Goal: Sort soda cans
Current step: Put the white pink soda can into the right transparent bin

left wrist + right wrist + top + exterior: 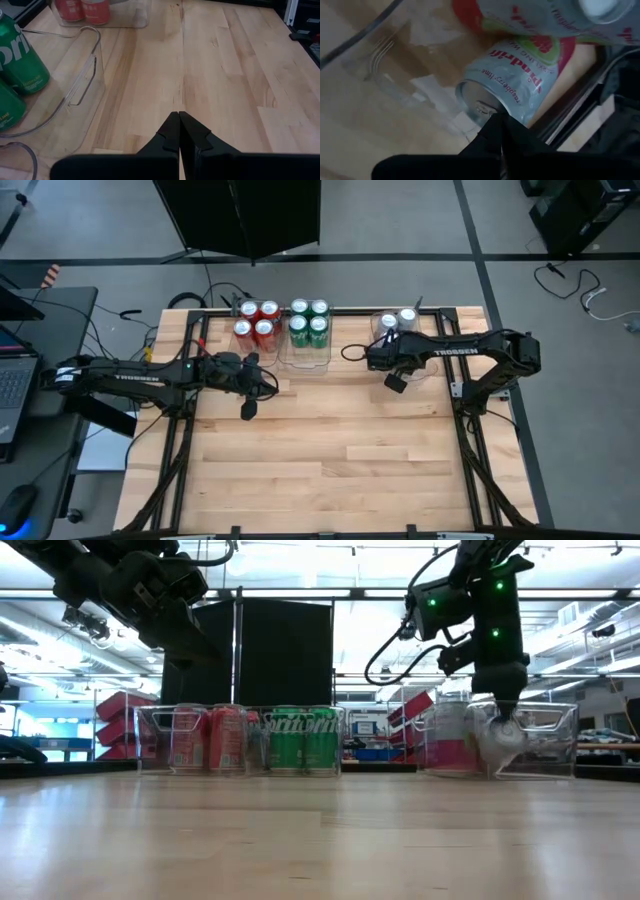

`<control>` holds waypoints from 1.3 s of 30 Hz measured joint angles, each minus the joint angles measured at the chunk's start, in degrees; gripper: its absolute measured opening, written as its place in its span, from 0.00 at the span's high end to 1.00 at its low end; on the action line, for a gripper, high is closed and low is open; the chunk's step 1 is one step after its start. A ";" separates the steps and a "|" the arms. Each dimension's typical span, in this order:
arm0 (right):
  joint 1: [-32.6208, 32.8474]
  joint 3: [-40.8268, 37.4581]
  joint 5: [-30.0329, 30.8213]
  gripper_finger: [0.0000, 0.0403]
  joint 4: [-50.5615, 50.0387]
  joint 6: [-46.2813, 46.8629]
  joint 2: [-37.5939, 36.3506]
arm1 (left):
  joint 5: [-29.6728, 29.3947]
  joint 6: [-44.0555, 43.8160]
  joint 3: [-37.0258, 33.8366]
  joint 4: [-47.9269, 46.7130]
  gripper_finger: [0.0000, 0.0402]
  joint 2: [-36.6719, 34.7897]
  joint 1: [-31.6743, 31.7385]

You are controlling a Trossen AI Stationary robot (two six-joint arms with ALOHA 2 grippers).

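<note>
Four red cans [255, 322] and four green cans [308, 323] stand upright in two clear bins at the table's far edge. Silver-white cans [398, 322] stand in a third bin to the right. One more silver-white can [520, 85] lies on its side on that bin's floor, and another can [555, 15] stands beside it. My right gripper [497, 117] is shut and reaches down into this bin [545, 740], at the lying can's top end. My left gripper [179, 117] is shut. It hovers over bare table [247, 408], near the red and green bins. My right gripper's shut fingertips [492, 122] are at the rim of the lying can's silver top end [477, 105], coming from above and slanting down. The can lies on its side on the bin floor. The fingers themselves hide the exact spot, so I cannot tell whether they press it.
The three clear bins line the far edge, and the green bin's curved wall [85, 75] is close to my left gripper. Wide bare wooden table [330, 460] lies toward the near edge. Cables [215, 295] and a laptop [15, 385] sit off the table's left side.
</note>
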 joint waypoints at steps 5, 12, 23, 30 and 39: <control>-1.40 0.04 3.16 1.00 -0.05 1.44 0.00 | 0.00 0.00 0.00 -0.02 1.00 0.00 -0.01; -4.56 0.04 7.73 1.00 0.07 4.69 0.00 | 0.00 0.00 0.02 -0.04 1.00 0.00 -0.07; -8.62 0.04 12.67 1.00 4.30 6.00 -0.07 | 0.00 0.00 0.00 -0.04 1.00 0.00 -0.09; -11.14 0.22 16.19 1.00 7.49 5.33 -0.26 | 0.00 -0.02 0.00 -0.04 1.00 0.00 -0.09; -16.88 0.19 20.06 1.00 13.43 1.27 -0.15 | 0.00 -0.02 0.00 -0.15 1.00 0.00 -0.09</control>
